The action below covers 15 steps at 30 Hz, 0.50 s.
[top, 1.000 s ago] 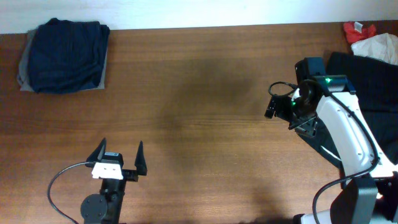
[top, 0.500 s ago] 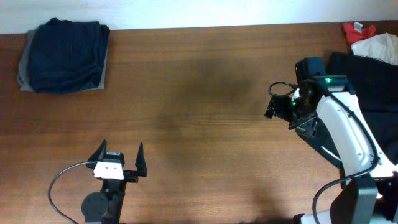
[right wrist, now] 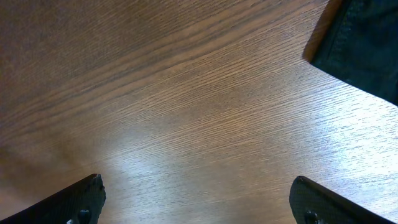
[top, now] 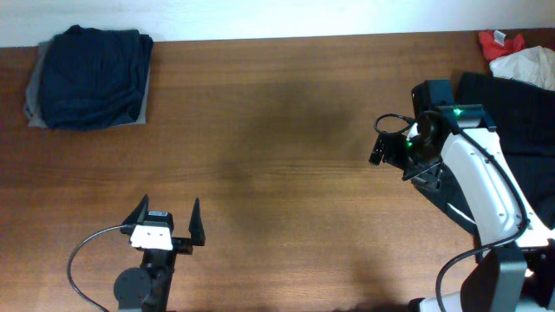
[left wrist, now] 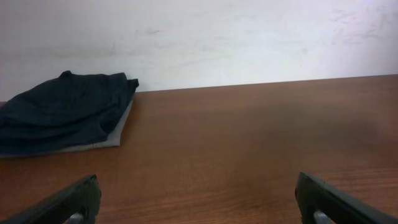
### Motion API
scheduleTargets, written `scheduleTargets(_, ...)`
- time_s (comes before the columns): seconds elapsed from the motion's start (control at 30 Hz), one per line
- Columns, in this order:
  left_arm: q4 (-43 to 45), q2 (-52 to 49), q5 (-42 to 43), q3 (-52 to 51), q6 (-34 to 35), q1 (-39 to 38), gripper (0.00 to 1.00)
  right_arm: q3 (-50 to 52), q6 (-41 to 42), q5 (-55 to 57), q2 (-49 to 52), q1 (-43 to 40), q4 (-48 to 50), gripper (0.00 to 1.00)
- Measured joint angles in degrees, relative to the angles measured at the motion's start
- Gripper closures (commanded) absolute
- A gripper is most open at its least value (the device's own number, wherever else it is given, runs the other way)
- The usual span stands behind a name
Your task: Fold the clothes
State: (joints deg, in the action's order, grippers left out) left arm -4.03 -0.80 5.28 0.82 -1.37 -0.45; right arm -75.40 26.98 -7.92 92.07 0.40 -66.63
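Clothes (top: pixel 91 74): several. Grey garment (top: pixel 33 109): one. Left pincer (left wrist: pixel 199 200), right pincer (right wrist: pixel 196 200) agape.

White-shelled right arm (top: pixel 482 178); black, cabled left gripper (top: pixel 170 200)

A grey garment (top: pixel 33 100) lies far left on the worktop (top: pixel 277 173). A black garment (top: pixel 520 108), white cloth (top: pixel 529 65) and red scrap (top: pixel 499 40) lie far right.
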Motion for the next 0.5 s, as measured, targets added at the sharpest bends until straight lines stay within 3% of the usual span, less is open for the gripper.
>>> scheduleTargets(0.13,0.0,0.0,0.0,0.0,0.0,0.0,0.00,0.0,0.0,0.0,-4.7,0.1,0.0,0.02)
scheduleTargets(0.5,0.0,0.0,0.0,0.0,0.0,0.0,0.01,-0.1,-1.1,0.5,-36.9,2.3,-1.6,0.02)
